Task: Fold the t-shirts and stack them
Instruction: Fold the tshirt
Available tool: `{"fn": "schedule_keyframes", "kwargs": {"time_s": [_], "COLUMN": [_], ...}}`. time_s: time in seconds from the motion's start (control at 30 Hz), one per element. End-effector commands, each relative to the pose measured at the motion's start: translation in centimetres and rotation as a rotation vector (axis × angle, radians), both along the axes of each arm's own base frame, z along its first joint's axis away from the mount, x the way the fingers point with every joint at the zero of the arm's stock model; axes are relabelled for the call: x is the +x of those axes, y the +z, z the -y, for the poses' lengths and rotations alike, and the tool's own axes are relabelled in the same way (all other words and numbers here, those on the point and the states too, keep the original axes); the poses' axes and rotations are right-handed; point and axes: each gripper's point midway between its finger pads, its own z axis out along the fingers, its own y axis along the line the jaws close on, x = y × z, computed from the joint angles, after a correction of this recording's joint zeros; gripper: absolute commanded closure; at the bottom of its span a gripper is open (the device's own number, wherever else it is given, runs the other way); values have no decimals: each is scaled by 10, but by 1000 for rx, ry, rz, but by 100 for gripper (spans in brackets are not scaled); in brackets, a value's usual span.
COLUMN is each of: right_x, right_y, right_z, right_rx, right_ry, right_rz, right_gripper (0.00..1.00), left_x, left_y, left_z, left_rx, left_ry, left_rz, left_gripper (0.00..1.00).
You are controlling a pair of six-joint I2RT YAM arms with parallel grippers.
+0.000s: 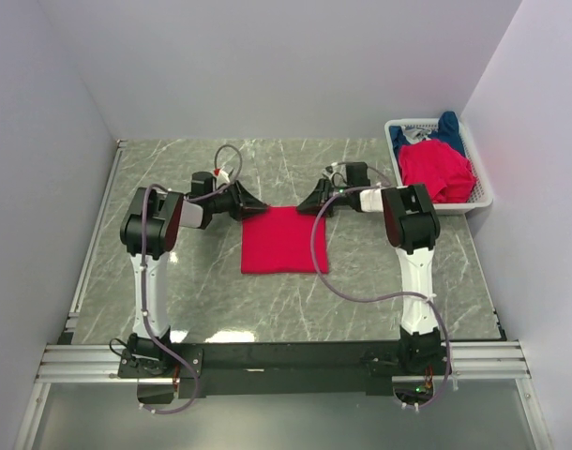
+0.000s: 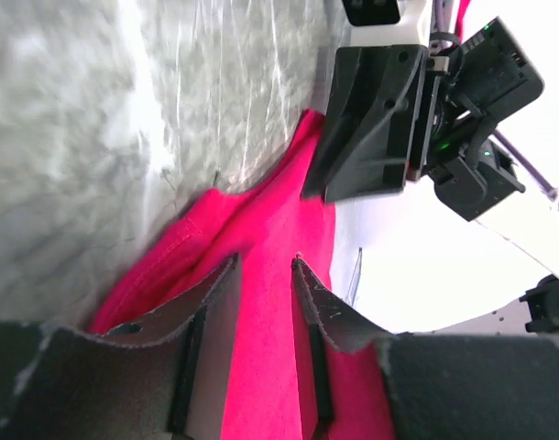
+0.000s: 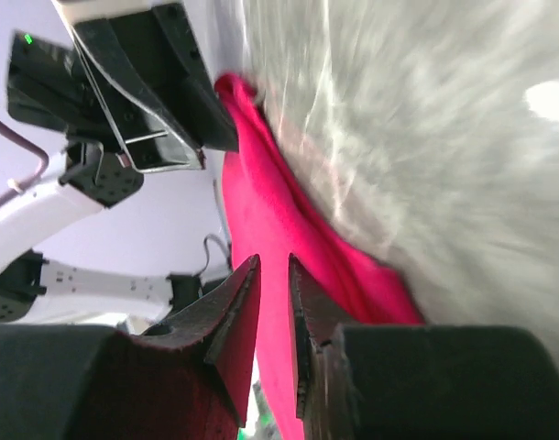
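Red t-shirt [image 1: 284, 241] folded square; only overhead shows basket [image 1: 486, 194] of t-shirts [image 1: 436, 173].

Both wrist views are blurring the table [image 2: 69, 137] beside the shirt [image 1: 284, 241]. The left gripper [image 2: 265, 261] and right gripper [image 3: 273, 259] are covering the shirt's far corners, and cloth is showing between their fingers. Right of the shirt, the basket's [image 1: 486, 192] red pile [image 1: 436, 171] is hiding part of a blue shirt [image 1: 448, 129].
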Motion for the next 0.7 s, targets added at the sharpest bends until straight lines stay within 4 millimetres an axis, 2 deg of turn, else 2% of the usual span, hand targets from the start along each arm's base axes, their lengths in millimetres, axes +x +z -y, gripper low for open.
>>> {"fn": "schedule_keyframes", "kwargs": {"time_s": [0.0, 0.07, 0.1, 0.17, 0.2, 0.23, 0.27, 0.3, 0.33, 0.37, 0.4, 0.43, 0.47, 0.5, 0.53, 0.57, 0.6, 0.67], "right_x": [25, 28, 30, 31, 32, 29, 27, 24, 17, 14, 11, 2, -2, -9, -12, -17, -23, -28], "right_y": [6, 9, 18, 30, 52, 62, 74, 101, 108, 118, 140, 144, 151, 168, 166, 181, 180, 183], "right_z": [22, 26, 27, 29, 29, 30, 30, 32, 34, 37, 43, 48, 52, 57, 65, 72, 79, 91], "right_rx": [-19, -28, -28, -25, -16, -17, -17, -27, -47, -70, -115, -143, -164, -189, -238, -258, -295, -350], "right_ry": [-97, -105, -104, -97, -89, -84, -79, -74, -69, -72, -80, -78, -83, -85, -108, -124, -121, -147], "right_rz": [65, 78, 100, 127, 176, 188, 215, 302, 300, 332, 432, 420, 446, 510, 496, 537, 540, 552], "right_gripper": [74, 74, 74, 71, 65, 62, 56, 52, 47, 35, 27, 21, 15, 14, 14, 13, 13, 12], "left_x": [20, 23, 24, 29, 31, 35, 34, 37, 37, 45, 36, 24, 23, 12, -1, -3, -20, -37], "left_y": [3, 4, 6, 19, 26, 51, 54, 62, 92, 104, 106, 127, 132, 130, 144, 144, 152, 147], "left_z": [-24, -35, -39, -51, -55, -63, -68, -75, -76, -84, -88, -82, -85, -86, -71, -75, -58, -48], "left_rx": [9, 26, 34, 44, 61, 76, 129, 223, 280, 368, 431, 472, 526, 577, 603, 679, 693, 742], "left_ry": [82, 94, 96, 105, 100, 108, 119, 104, 116, 164, 165, 143, 173, 179, 162, 204, 190, 208], "left_rz": [45, 55, 60, 96, 134, 199, 171, 264, 336, 363, 330, 384, 390, 356, 394, 396, 401, 388], "left_gripper": [64, 64, 64, 61, 59, 54, 52, 52, 50, 47, 42, 21, 9, 5, 1, 0, 1, 0]}}
